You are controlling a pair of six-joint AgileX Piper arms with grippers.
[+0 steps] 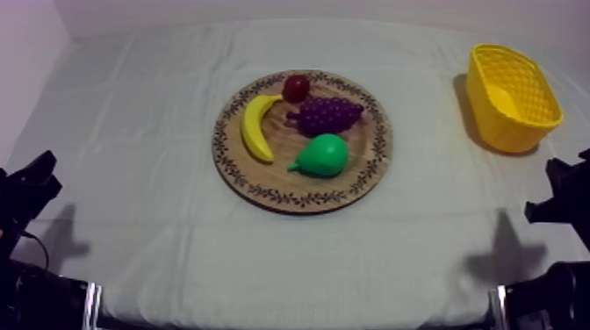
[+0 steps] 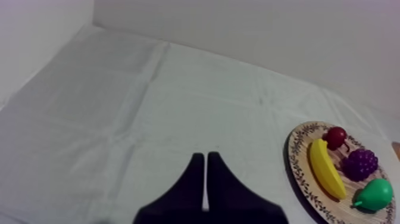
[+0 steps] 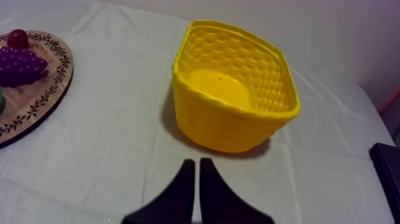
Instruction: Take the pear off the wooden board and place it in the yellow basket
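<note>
Awaiting pickup: pear point(image 1: 321, 156) on wooden board point(image 1: 303, 200), frame centre | yellow basket point(image 1: 492, 123) upper right, empty | left gripper point(image 2: 205, 157), right gripper point(image 3: 197, 162) closed, idle

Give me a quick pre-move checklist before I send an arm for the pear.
1. Pear on the wooden board: ok, lying by the rim nearest the arms.
2. Room around the pear: banana apart, ok; contact with the grapes, cannot tell.
3. Yellow basket upright and empty: ok.
4. Right gripper ready to grasp: not ok, fingers shut, over the cloth facing the basket.
5. Left gripper out of the way: ok, fingers shut, over the cloth beside the board.
</note>
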